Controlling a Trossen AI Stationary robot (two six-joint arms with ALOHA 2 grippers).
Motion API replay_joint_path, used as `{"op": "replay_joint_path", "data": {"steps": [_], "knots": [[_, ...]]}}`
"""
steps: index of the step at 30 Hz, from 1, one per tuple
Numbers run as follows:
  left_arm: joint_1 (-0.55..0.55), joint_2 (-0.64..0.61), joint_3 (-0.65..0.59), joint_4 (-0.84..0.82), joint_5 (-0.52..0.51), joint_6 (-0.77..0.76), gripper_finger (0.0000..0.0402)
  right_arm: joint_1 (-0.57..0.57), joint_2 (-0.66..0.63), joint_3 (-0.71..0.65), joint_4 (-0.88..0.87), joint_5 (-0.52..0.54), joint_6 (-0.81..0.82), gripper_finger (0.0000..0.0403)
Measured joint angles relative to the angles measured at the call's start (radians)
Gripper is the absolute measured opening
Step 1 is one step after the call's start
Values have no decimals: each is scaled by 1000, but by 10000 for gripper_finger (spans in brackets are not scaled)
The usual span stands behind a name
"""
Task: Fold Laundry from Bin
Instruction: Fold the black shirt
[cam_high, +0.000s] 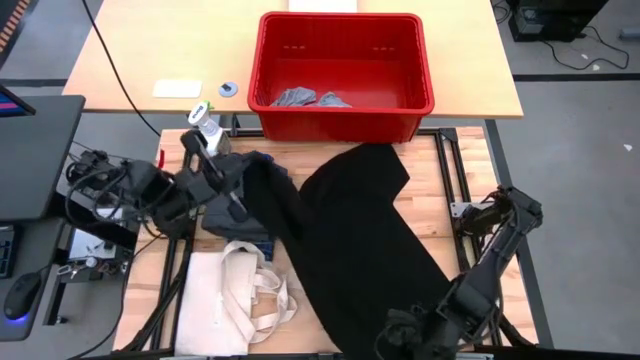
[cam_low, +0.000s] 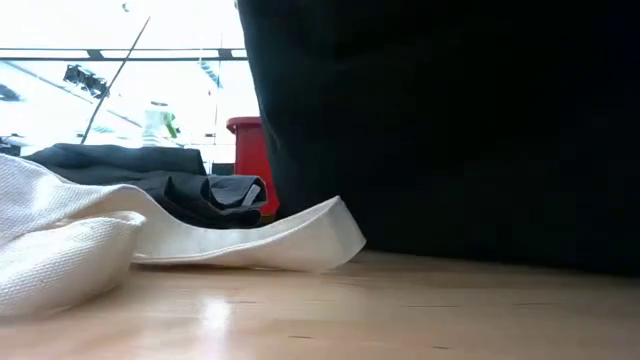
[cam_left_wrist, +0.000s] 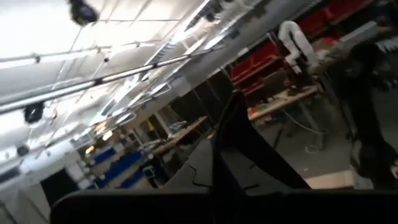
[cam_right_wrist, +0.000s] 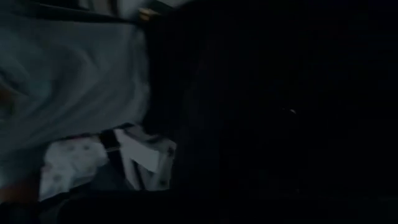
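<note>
One large black garment (cam_high: 355, 235) stretched diagonally, rumpled, across table.

The left arm (cam_high: 140, 195) comes in from the 9 o'clock edge of the high view and lies nearly level, its links stacked toward the table's centre. Its wrist is turned upward, so its camera looks toward the ceiling. The left gripper (cam_high: 238, 190) sits at about 10 o'clock from the table's middle, its fingers closed together.

The right arm (cam_high: 495, 245) enters from 3 o'clock, bends at the elbow and slopes down toward 5 o'clock. The right gripper (cam_high: 405, 330) is at the near edge, about 5 o'clock, fingers drawn fully together. What either gripper holds cannot be made out from the body alone.
</note>
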Motion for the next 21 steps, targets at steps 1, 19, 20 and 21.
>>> {"op": "replay_joint_path", "data": {"steps": [1,19,20,21], "knots": [[-11,1,-1,-9,6,20,10,3,4,0,35,10,-13,9],[-534,-4,-2,1,-85,615,13,-45,84,-4,484,-13,-205,9],[-554,-6,-2,1,-85,614,13,-47,86,-3,517,-22,-240,9],[-572,-7,-2,2,-85,605,13,-49,86,-3,534,-38,-260,9]]}}
